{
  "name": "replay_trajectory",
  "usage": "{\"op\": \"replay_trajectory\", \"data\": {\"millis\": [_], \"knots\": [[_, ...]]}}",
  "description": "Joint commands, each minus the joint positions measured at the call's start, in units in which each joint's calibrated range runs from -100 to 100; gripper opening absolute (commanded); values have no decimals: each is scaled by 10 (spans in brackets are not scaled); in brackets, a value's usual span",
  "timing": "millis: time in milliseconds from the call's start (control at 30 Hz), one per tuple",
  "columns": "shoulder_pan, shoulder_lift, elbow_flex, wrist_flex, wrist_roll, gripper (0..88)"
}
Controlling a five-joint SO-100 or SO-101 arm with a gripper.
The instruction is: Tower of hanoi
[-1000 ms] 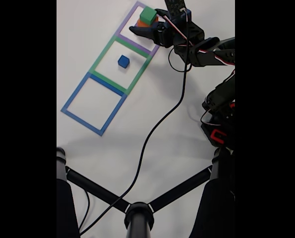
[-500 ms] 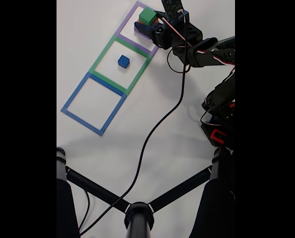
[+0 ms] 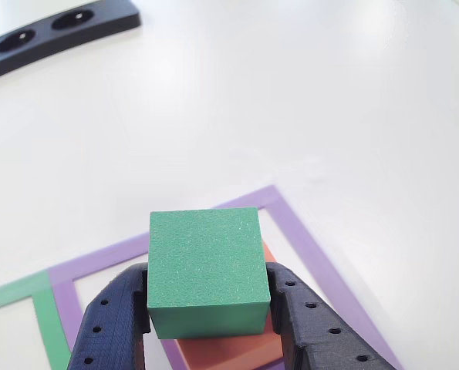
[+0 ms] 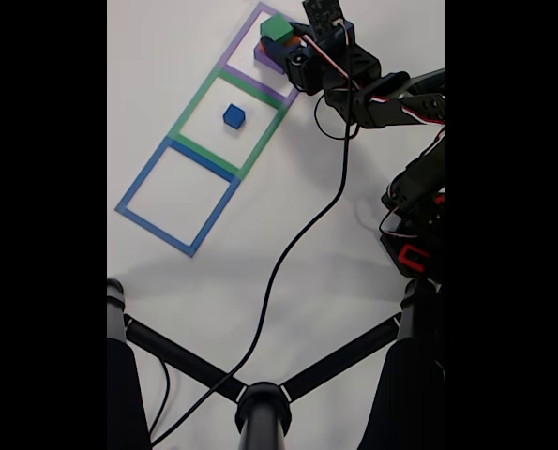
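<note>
The gripper [image 3: 210,324] has closed in over the last second and now pinches the green cube [image 3: 206,266] between its fingers, above the orange cube [image 3: 229,348] — apparently ready to lift.

No readable text

Nothing legible is showing on the cubes, the coloured square outlines, the arm or the worktop [image 4: 354,244] in either view: no letters, numbers, labels or brand marks.

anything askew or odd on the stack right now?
Yes, a little. The matte green cube sits turned and off-centre over the orange cube between the claw fingers, inside the flat purple square outline. The small dark blue cube rests inside the green square outline.
</note>
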State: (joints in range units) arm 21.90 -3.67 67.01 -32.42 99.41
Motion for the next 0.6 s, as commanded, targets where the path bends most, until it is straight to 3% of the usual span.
{"op": "replay_trajectory", "data": {"millis": [0,300,567], "knots": [[-10,-30,-29,7,6,77],[-32,-143,-51,149,6,72],[-30,-297,-128,427,6,72]]}}
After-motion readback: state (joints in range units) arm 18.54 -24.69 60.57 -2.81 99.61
